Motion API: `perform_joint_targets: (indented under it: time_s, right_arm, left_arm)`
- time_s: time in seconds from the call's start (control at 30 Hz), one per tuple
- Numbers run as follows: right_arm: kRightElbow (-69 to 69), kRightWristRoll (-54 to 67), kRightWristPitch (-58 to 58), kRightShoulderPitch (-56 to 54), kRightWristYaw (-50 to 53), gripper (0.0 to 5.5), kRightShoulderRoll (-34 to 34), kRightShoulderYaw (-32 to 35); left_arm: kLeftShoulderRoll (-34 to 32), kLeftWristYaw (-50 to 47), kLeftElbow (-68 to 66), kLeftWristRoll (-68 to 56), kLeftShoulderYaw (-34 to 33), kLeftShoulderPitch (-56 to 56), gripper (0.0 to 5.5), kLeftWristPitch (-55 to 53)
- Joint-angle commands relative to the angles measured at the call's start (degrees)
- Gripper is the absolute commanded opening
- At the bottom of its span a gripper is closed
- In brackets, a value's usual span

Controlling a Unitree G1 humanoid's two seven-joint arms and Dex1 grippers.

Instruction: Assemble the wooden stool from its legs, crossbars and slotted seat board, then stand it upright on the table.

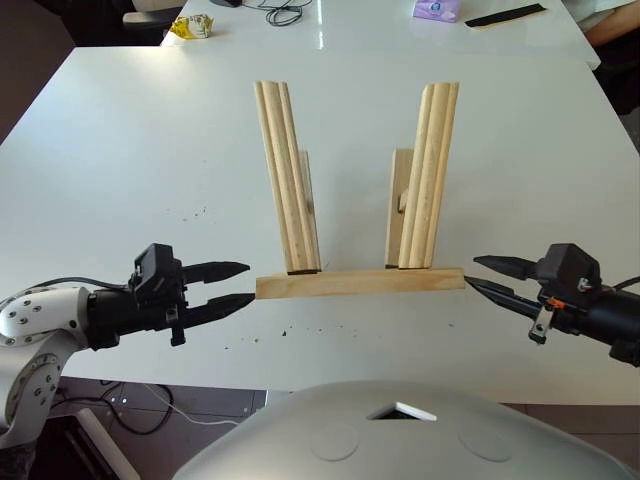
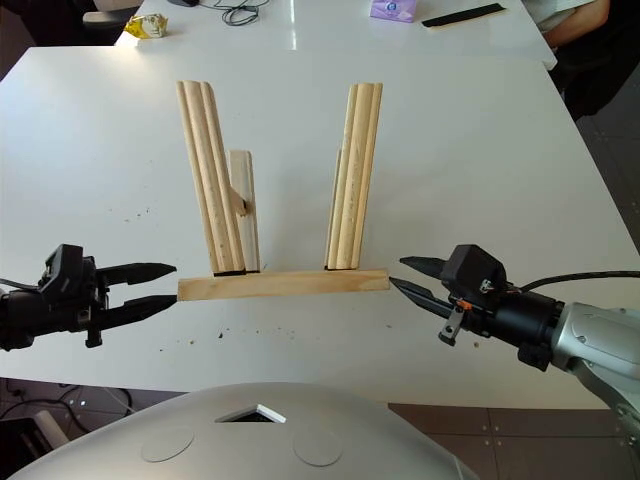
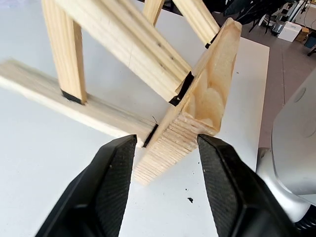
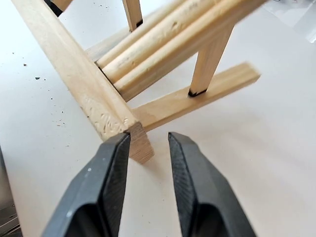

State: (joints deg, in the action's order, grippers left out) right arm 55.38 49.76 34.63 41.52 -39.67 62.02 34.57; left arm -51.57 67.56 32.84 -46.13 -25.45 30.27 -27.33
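Note:
The wooden stool lies on its side on the white table (image 1: 120,150). Its seat board (image 1: 360,283) stands on edge towards me, and two bundles of legs (image 1: 288,180) (image 1: 430,175) with short crossbars (image 1: 399,205) run away from it. My left gripper (image 1: 250,282) is open at the board's left end. In the left wrist view the end grain (image 3: 190,131) sits between the spread fingers (image 3: 111,187) with one fingertip against it. My right gripper (image 1: 470,271) is open at the board's right end, and that corner (image 4: 136,136) is just ahead of its fingertips.
Along the table's far edge are a yellow wrapper (image 1: 192,26), cables (image 1: 285,12), a purple packet (image 1: 437,10) and a black strip (image 1: 505,15). Dark crumbs (image 1: 300,328) dot the surface near the board. The table's front edge runs just behind both grippers.

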Motion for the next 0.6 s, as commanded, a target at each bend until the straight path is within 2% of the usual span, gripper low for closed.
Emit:
perform_joint_targets:
  time_s: [0.03, 0.17, 0.3, 0.43, 0.6]
  right_arm:
    - [4.60, 13.82, 0.07, -0.92, -3.99, 1.46, 3.58, 3.61]
    - [4.06, 10.90, 3.63, -1.69, -3.02, 1.46, 2.09, 2.33]
    - [1.22, -0.10, 3.27, 3.42, -6.67, 1.46, -0.99, -1.77]
    - [0.38, -4.87, 1.58, 5.31, -8.85, 1.46, -3.65, -4.88]
    - [-2.93, -9.23, -0.13, 7.58, -13.23, 1.46, -5.95, -3.62]
  left_arm:
    - [-2.03, 3.29, 7.67, -10.41, -2.64, 1.39, 2.31, -5.14]
    - [-2.92, 6.00, 5.83, -6.69, -1.35, 1.84, 2.31, -5.37]
    - [-2.48, 8.48, -1.20, 4.12, 3.25, 0.83, 2.31, 1.52]
    - [-1.68, 10.03, -7.05, 10.62, 7.15, -2.60, 2.31, 8.88]
    - [-3.15, 13.26, -15.40, 14.58, 6.65, -5.49, 2.31, 15.57]
